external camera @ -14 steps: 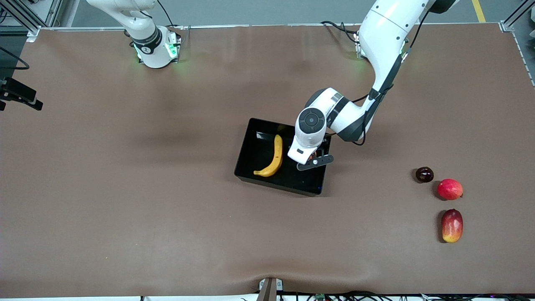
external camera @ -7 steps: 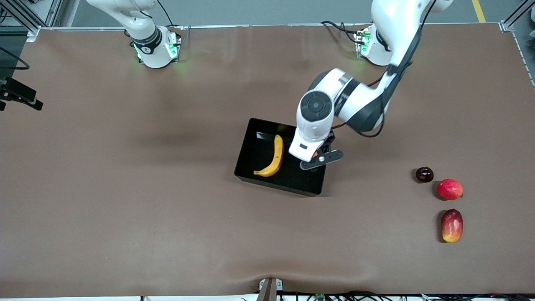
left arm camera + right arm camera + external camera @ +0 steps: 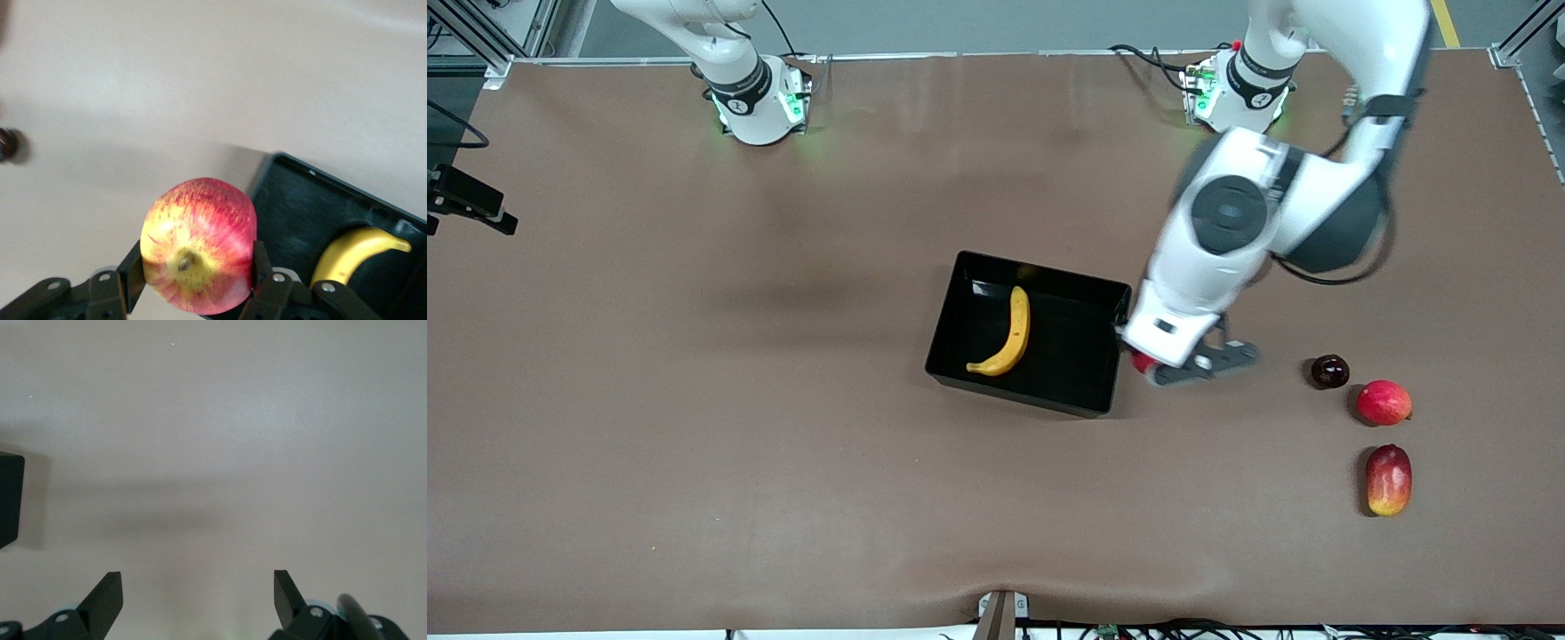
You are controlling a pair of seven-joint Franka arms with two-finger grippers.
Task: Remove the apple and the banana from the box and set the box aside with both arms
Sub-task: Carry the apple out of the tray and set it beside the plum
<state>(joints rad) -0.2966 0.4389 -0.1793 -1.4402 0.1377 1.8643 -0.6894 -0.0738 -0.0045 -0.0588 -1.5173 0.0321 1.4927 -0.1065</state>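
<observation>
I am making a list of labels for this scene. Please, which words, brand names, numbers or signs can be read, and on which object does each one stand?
None can be read.
Right arm's base ring: a small white mark, too small to read.
Box, banana, apple in the left gripper, right gripper: no text.

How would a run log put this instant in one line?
left gripper: shut on apple, over table beside box | banana: in box | right gripper: open, waiting
</observation>
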